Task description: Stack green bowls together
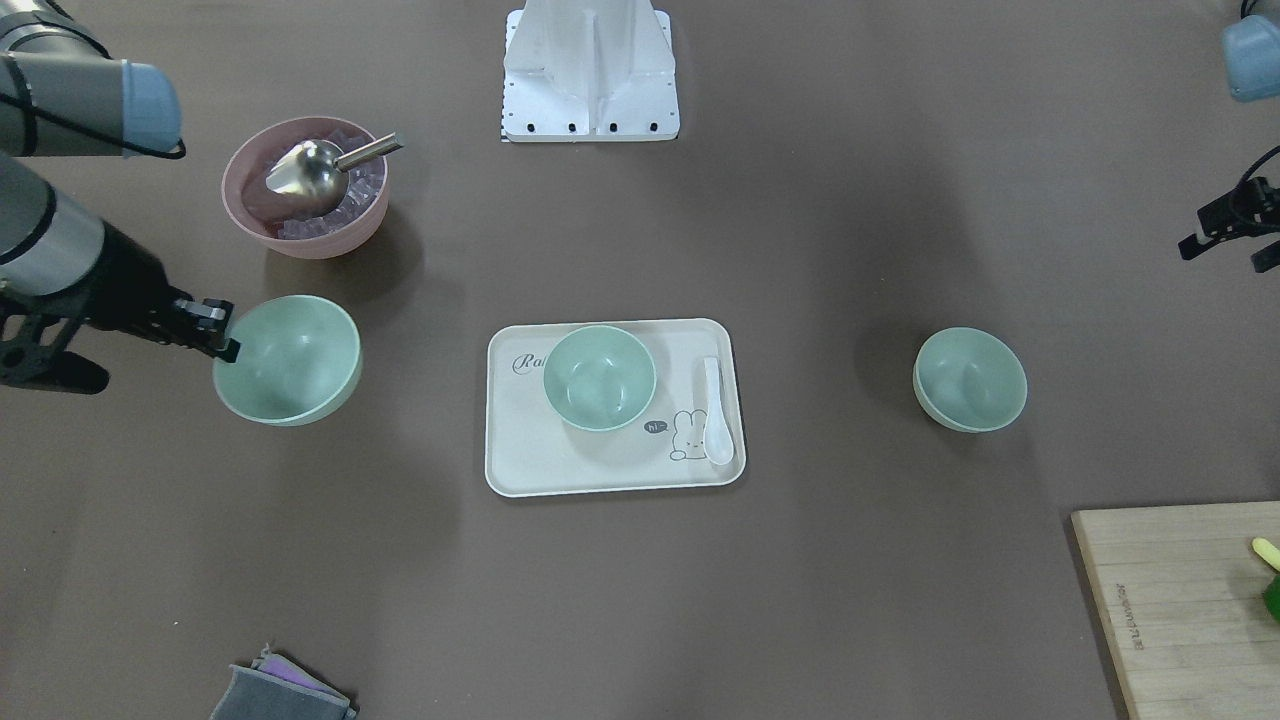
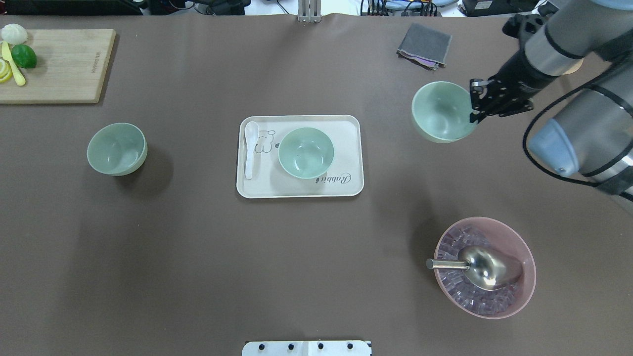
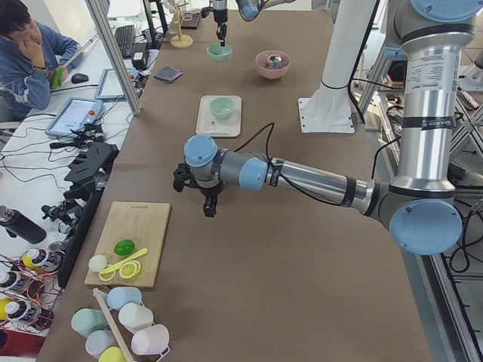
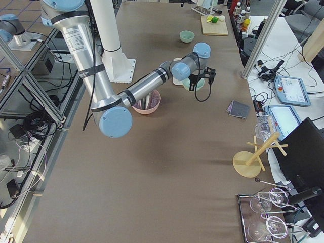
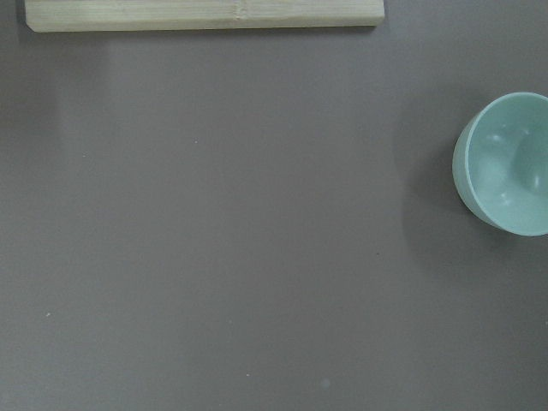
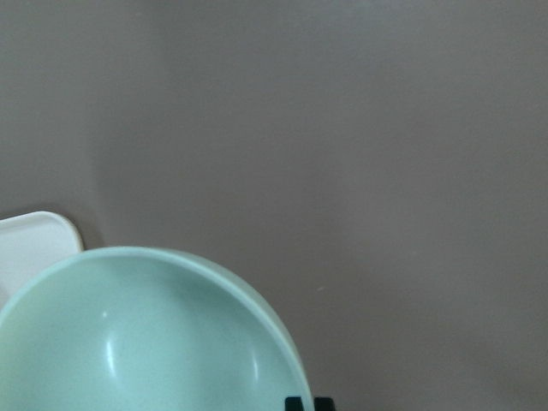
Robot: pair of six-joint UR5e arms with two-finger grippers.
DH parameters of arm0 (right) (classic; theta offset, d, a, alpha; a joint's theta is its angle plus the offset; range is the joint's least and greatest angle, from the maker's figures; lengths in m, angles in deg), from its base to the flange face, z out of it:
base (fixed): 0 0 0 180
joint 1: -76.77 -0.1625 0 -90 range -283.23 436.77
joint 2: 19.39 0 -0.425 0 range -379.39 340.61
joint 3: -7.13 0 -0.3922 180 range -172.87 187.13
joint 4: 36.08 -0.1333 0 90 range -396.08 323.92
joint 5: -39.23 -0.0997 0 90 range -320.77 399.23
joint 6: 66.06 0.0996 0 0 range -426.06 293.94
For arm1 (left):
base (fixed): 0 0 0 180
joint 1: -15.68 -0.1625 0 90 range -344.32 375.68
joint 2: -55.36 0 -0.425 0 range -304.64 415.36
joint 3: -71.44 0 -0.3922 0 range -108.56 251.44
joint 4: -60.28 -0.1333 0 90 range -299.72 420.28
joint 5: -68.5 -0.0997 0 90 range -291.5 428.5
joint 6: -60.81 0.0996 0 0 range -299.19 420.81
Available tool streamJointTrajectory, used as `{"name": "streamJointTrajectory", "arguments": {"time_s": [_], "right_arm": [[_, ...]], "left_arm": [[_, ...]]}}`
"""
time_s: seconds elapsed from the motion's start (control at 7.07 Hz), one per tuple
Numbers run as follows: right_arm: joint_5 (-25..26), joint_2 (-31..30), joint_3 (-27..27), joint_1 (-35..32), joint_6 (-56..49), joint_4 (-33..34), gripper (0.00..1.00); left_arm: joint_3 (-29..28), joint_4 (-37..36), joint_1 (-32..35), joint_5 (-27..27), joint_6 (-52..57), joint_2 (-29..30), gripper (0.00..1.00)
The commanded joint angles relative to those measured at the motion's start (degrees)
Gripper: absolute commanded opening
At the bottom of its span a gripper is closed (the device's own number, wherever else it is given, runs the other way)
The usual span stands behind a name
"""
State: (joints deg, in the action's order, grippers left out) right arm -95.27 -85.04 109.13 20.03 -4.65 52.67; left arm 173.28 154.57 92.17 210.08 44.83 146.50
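Three pale green bowls. One (image 2: 306, 152) sits on the cream tray (image 2: 346, 188) at the table's middle. One (image 2: 117, 149) stands alone on the table on my left side and shows in the left wrist view (image 5: 505, 163). My right gripper (image 2: 474, 105) is shut on the rim of the third bowl (image 2: 440, 112) and holds it a little above the table, upright; it shows at the lower left of the right wrist view (image 6: 145, 334). My left gripper (image 1: 1222, 255) hovers empty, fingers apart, off to the side of the lone bowl (image 1: 970, 380).
A pink bowl (image 2: 524, 291) with ice cubes and a metal scoop stands near my right side. A white spoon (image 2: 250, 148) lies on the tray. A wooden cutting board (image 2: 59, 64) with lime is at far left; a grey cloth (image 2: 424, 45) at far right.
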Motion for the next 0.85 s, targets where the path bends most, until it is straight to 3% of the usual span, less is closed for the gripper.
{"name": "streamJointTrajectory", "arguments": {"time_s": [0.0,0.28,0.71], "right_arm": [[3.3,7.1,-0.3,7.1,12.9,0.5,0.00],[9.4,12.1,-3.4,13.0,19.5,-0.2,0.00],[13.5,14.5,-11.9,16.8,25.6,-13.3,0.00]], "left_arm": [[-7.7,7.1,-7.0,-2.9,-8.8,6.1,0.97],[-14.9,12.6,-10.6,-3.9,-11.4,10.0,0.97],[-19.7,19.0,-14.4,-3.9,-17.2,13.4,0.94]]}}
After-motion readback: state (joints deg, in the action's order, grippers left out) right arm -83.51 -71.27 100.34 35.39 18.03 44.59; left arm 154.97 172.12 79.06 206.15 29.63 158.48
